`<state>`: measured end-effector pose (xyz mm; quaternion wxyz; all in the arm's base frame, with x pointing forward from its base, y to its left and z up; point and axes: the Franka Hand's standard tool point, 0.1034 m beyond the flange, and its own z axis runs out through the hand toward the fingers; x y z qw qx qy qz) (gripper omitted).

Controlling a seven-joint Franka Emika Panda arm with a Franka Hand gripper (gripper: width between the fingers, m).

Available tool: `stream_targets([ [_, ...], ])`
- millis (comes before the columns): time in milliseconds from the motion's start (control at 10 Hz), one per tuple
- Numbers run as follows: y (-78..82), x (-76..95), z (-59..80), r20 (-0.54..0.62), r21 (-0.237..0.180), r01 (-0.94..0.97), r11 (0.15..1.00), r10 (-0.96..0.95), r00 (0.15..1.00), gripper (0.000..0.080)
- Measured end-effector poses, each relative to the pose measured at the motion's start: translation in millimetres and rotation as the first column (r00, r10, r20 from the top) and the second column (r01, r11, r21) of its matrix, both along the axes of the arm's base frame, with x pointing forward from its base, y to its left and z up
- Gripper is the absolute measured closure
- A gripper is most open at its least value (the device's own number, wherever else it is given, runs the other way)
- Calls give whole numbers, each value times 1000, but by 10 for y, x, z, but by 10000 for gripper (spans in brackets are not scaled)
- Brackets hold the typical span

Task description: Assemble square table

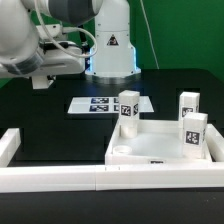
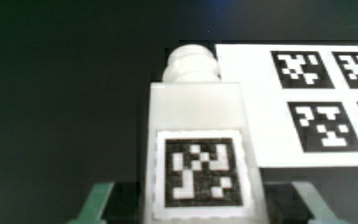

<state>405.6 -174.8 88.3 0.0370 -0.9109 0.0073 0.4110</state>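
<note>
Between the fingers: one leg (image 2: 197,150), tag facing the wrist camera, its narrower round end pointing away from the gripper (image 2: 197,207).
Gripper: jaws narrowed onto the leg's two sides, a finger (image 2: 105,205) against each.
Arm (image 1: 40,45): high on the exterior view's left, well apart from the slab.
Slab (image 1: 150,150): on the dark table, inside the white rails (image 1: 60,178) that edge the front and sides.
Open room: bare dark table between the arm's side, the marker board (image 1: 108,104) and the slab.
Legs counted: four, with three upright at the slab (image 1: 128,110) (image 1: 188,105) (image 1: 194,132) and one held.
Slabs counted: one.
</note>
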Motion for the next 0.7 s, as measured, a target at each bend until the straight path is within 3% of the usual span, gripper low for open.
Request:
stream_targets([
  [100,43,55,34,74,-13,-2,1000,3,997,511],
  [200,197,147,126,133,-25,-5,1000,9,991,511],
  [500,740,824,546,381,-91,21,996,15,925,511],
  [600,858,1079,672,485,-109,8,994,47,873,511],
  [700,861,1136,668,563,-107,-3,994,63,824,511],
])
